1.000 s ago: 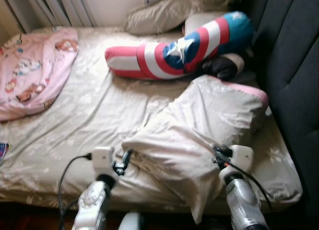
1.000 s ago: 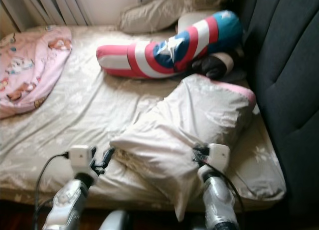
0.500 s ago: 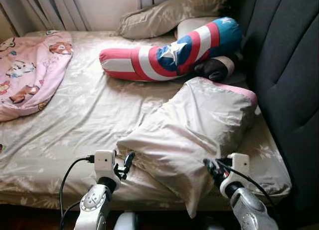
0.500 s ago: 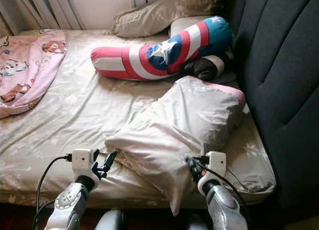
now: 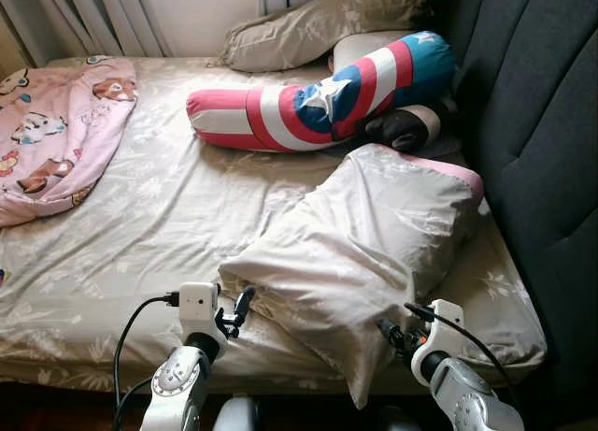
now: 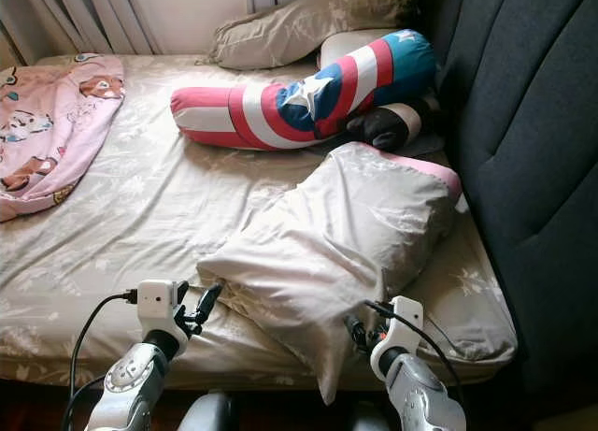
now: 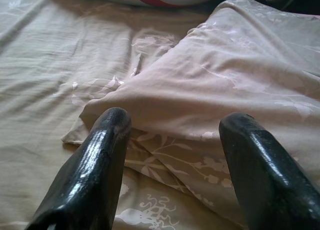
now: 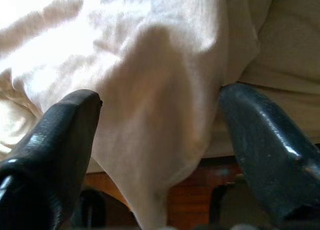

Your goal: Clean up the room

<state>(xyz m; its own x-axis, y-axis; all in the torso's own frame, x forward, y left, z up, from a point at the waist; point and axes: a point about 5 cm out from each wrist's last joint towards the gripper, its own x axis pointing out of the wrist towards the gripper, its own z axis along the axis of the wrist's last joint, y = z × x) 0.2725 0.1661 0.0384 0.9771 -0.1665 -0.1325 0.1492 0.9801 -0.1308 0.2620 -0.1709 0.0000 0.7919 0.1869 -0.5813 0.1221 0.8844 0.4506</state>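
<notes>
Rumpled beige floral pillow (image 5: 360, 253) overhangs bed (image 5: 112, 263) front edge. Left gripper (image 5: 235, 311), right gripper (image 5: 397, 336) flank its corners, both spread wide, holding nothing, apparently poised to lift.

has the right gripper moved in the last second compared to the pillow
Yes. The right gripper has pulled back toward the robot, from beside the beige pillow to near its overhanging corner at the bed edge.

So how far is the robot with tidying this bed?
Nothing looks done yet. The beige pillow lies askew, one corner hanging off the mattress edge. In hand: left gripper and right gripper sit open at its near edge, not gripping. Left: straighten the pillow, the striped bolster and the pink blanket.
</notes>
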